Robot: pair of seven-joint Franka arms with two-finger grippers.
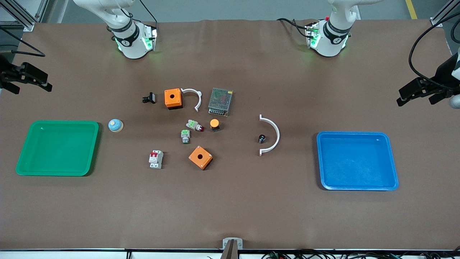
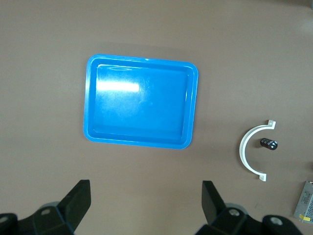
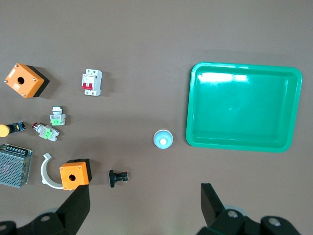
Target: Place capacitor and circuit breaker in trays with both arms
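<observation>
Parts on table, both arms waiting
Capacitor (image 1: 262, 138) lay inside white arc clip (image 1: 272, 134); circuit breaker (image 1: 156, 159) near green tray (image 1: 57, 148); left gripper (image 2: 146, 205) and right gripper (image 3: 145, 208) spread wide, empty

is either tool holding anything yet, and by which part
Nothing is held. The left tool hangs open above the table near the blue tray; the right tool hangs open near the green tray.

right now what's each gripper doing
left gripper: open, empty, over bare table by the blue tray
right gripper: open, empty, by the green tray
</observation>
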